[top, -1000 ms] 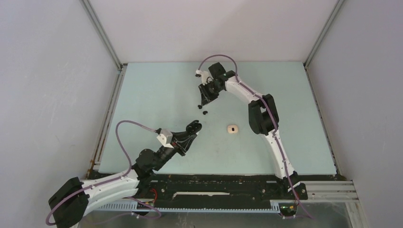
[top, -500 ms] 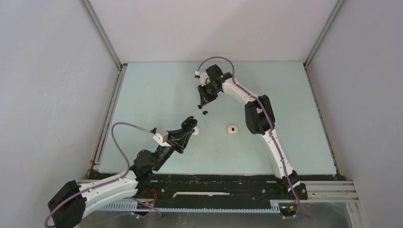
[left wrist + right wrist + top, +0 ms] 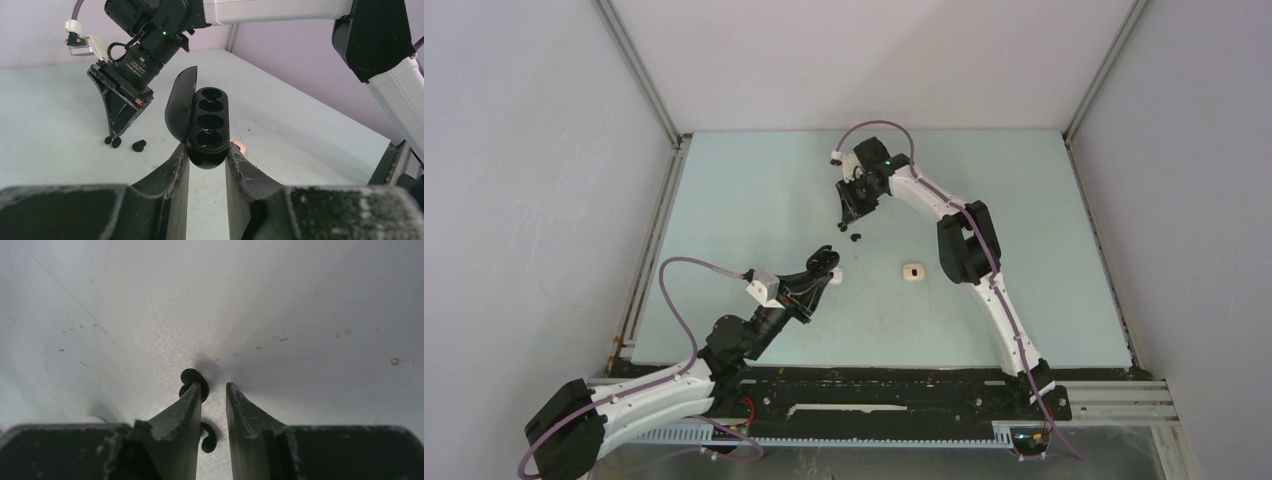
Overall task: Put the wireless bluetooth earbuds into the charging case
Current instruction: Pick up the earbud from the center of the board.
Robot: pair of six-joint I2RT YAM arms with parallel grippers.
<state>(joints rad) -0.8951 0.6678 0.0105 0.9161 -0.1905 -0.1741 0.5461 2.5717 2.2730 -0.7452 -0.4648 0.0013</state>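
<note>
My left gripper (image 3: 206, 150) is shut on the black charging case (image 3: 206, 125), held off the table with its lid (image 3: 181, 102) swung open and its empty wells facing the camera. In the top view that left gripper (image 3: 824, 262) sits left of centre. Two black earbuds (image 3: 139, 145) lie on the table farther back. My right gripper (image 3: 848, 214) points down at a slant over them, its jaws a narrow gap apart. One earbud (image 3: 192, 376) pokes out past the left fingertip (image 3: 196, 392); the other earbud (image 3: 209, 437) lies on the table in the gap. Nothing is pinched.
A small pale cream case (image 3: 912, 272) lies on the mat right of the left gripper, seen as a peach spot (image 3: 241, 146) behind my left gripper's right finger. A tiny white thing (image 3: 836, 272) lies by the left gripper. Grey walls enclose the mat (image 3: 754, 180).
The left arm drew back a little to the left with the case, uncovering the tiny white thing. The right wrist shifted slightly left over the black earbuds.
</note>
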